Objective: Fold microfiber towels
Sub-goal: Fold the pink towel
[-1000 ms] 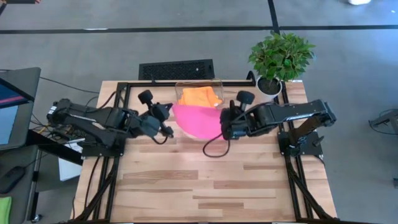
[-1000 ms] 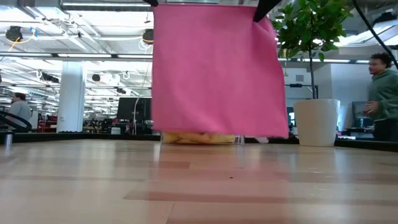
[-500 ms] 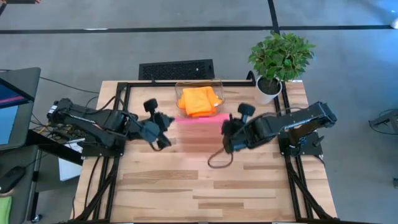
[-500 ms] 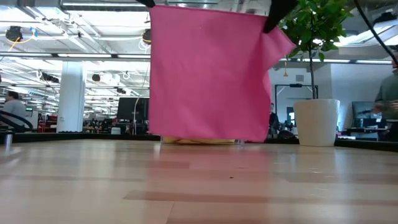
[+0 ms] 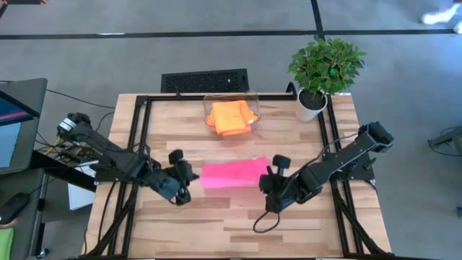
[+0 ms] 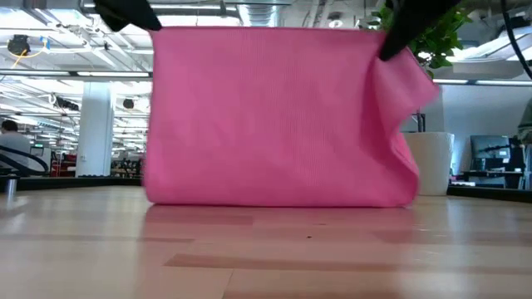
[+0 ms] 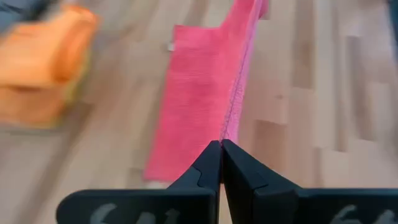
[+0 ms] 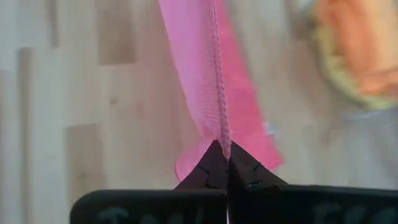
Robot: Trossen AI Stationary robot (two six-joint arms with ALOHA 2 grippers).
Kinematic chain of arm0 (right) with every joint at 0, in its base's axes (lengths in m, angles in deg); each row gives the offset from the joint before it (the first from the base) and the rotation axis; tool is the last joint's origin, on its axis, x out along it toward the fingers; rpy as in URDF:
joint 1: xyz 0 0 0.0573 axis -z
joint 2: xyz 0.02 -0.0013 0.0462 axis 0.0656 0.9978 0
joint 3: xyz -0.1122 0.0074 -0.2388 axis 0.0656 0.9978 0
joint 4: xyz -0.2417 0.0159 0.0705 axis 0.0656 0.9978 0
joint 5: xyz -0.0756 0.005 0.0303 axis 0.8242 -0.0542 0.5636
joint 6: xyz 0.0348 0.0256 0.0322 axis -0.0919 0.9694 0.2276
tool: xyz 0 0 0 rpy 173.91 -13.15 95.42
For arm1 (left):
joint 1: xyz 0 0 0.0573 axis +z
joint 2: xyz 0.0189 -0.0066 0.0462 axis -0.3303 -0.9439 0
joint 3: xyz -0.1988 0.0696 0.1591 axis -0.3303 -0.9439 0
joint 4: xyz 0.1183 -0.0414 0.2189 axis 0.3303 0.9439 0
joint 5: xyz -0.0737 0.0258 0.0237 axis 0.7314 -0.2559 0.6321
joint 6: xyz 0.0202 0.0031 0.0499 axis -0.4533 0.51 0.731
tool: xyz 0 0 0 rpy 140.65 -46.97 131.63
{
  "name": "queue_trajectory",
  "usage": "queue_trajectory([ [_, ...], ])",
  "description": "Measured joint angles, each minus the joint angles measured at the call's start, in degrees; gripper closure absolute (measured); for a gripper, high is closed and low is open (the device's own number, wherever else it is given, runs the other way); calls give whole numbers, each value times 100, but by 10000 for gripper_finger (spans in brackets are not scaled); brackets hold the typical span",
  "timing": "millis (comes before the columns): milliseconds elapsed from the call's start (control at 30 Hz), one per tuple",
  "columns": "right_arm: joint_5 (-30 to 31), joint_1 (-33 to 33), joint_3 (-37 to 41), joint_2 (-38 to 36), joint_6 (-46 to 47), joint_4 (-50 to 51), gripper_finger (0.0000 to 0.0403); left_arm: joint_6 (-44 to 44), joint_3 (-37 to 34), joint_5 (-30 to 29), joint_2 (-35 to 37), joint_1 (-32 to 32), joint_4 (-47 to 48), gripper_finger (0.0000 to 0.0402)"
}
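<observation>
Both claws, left point(image 5: 182, 189) and right point(image 5: 273, 193), clamping the pink towel point(image 5: 232, 173), have carried it from the bin point(image 5: 254, 100) to mid-counter point(image 5: 216, 224), ready for laying flat.

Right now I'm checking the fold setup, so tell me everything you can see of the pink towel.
The pink towel is a soft, finely textured hot-pink cloth with a stitched hem. It hangs stretched between the left end effector and the right end effector, each shut on an upper corner. Its lower edge reaches the wooden table, in front of the bin of orange towels.
</observation>
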Motion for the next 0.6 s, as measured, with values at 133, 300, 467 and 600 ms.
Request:
queue_trajectory([
  [133,-472,-148,506,30,192,-800,393,-532,-497,262,4,-353,-676,401],
  [300,-836,-290,957,76,478,-1533,390,-1093,-1137,449,2,-685,-1579,401],
  [467,-758,-322,1127,76,570,-1718,397,-1350,-1426,330,2,-777,-1816,401],
  [600,-637,-181,1128,76,570,-1640,390,-1209,-1499,178,2,-707,-1806,401],
])
